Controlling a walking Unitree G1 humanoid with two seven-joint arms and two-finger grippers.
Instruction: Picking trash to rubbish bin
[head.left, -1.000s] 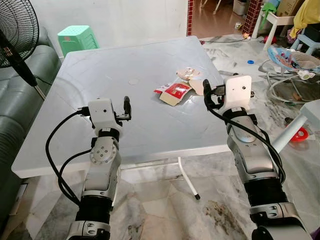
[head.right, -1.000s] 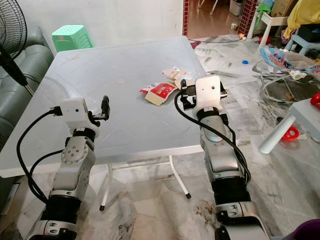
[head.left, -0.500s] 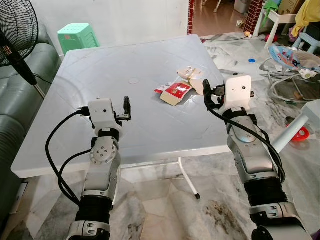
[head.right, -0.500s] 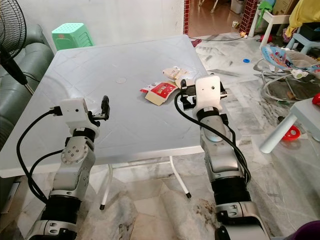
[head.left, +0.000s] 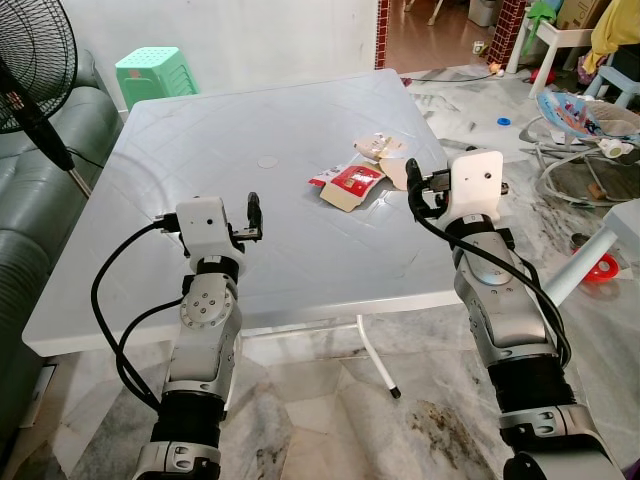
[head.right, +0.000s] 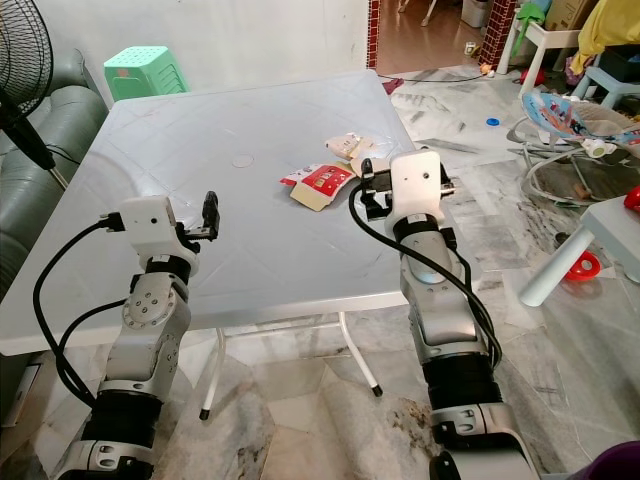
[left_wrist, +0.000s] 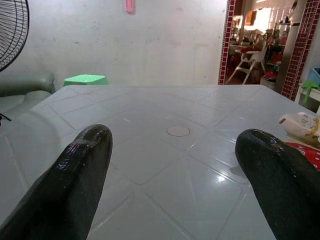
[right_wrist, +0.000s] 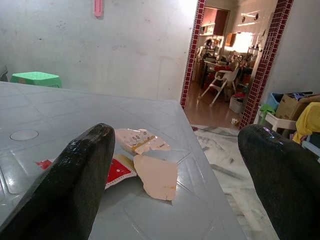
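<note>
Step in hand: approach, nothing picked yet; both arms raised over the near edge of the table (head.left: 180, 140). Right gripper (head.left: 412, 186) hovers by the table's right edge, fingers spread wide with nothing between them; left gripper (head.left: 253, 214) sits near the near-left part of the surface, fingers likewise spread and empty.

Trash lies toward the right edge, about midway along it: a red-and-white wrapper (head.left: 347, 183), a pale torn card piece (right_wrist: 156, 176) just beside it, and a crumpled printed packet (head.left: 377, 147) further back; wrapper and card look to overlap slightly, though I cannot be sure at this resolution. The right gripper is near the card piece, not touching.

I have not spotted the rubbish bin here; a green stool (head.left: 152, 73) stands beyond the far-left corner.

Next move, my judgement: advance and lower the right gripper onto the card or wrapper; flat pieces on a slick top may slide, so come in at a low angle.

Versus half a second ago: no visible change; arms and trash hold the same places.
</note>
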